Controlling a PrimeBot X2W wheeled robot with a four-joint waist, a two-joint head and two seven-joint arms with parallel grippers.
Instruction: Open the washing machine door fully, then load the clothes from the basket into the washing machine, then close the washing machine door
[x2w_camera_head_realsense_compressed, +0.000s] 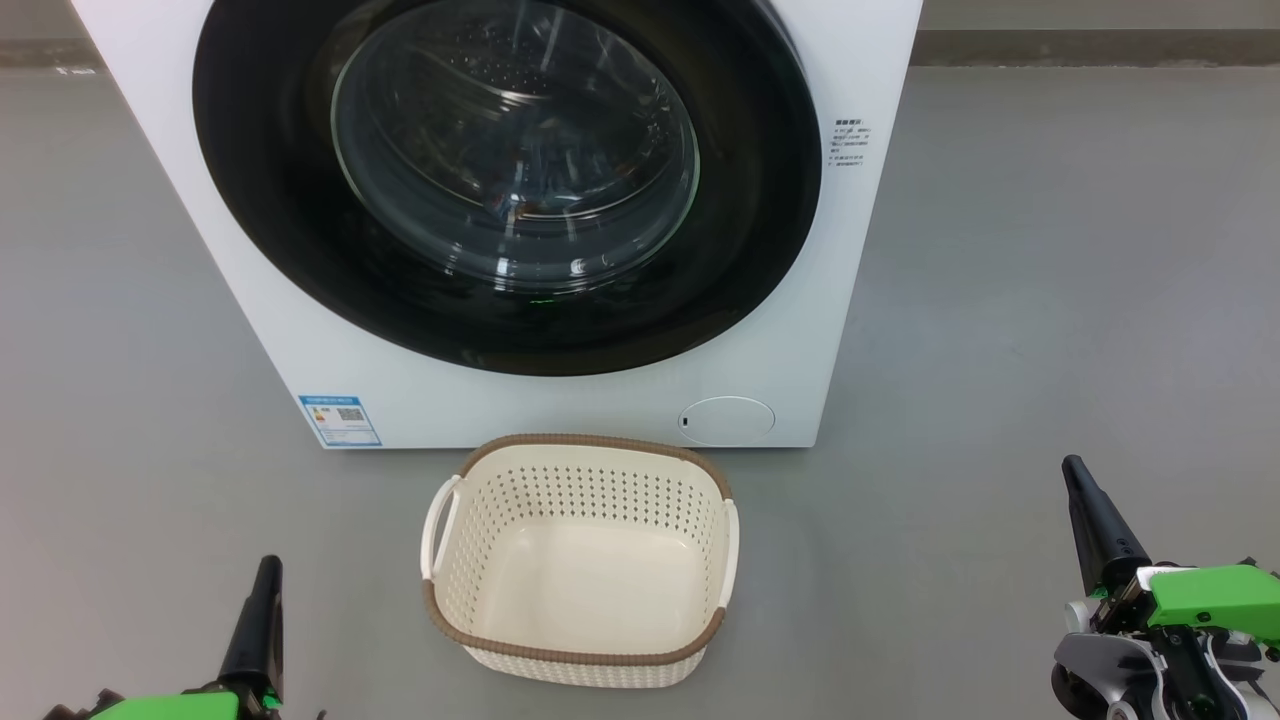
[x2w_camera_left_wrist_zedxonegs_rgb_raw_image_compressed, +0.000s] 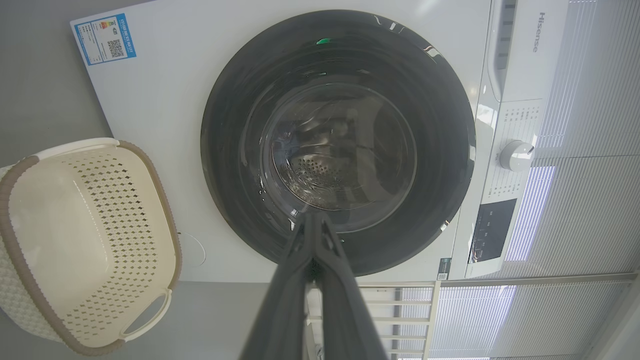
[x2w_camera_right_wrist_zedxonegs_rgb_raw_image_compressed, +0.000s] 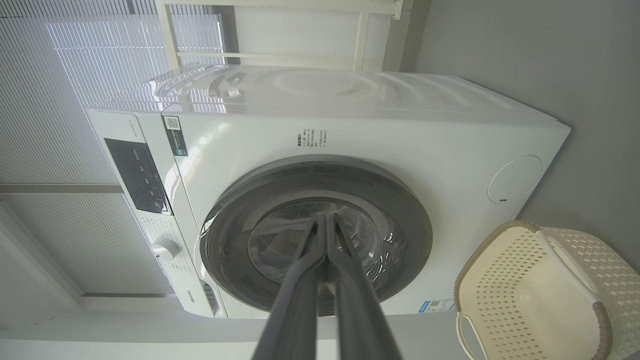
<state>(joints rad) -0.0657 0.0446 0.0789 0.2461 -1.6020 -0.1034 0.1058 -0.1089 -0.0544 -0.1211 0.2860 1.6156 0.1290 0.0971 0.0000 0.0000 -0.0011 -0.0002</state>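
white boxy washing machine (x2w_camera_head_realsense_compressed: 260, 330): its round glossy black door (x2w_camera_head_realsense_compressed: 260, 200) is shut, the cream perforated plastic basket (x2w_camera_head_realsense_compressed: 590, 440) just before it is empty, clothes presumably inside. left gripper (x2w_camera_left_wrist_zedxonegs_rgb_raw_image_compressed: 312, 216) and right gripper (x2w_camera_right_wrist_zedxonegs_rgb_raw_image_compressed: 325, 218) pinched together, holding nothing. nothing seems left.

left gripper (x2w_camera_head_realsense_compressed: 266, 585) — two long tapered matte-black fingers on a bright green shell | right gripper (x2w_camera_head_realsense_compressed: 1080, 485) — same black fingers, green shell, silver-grey metal joint beneath, thin black cables
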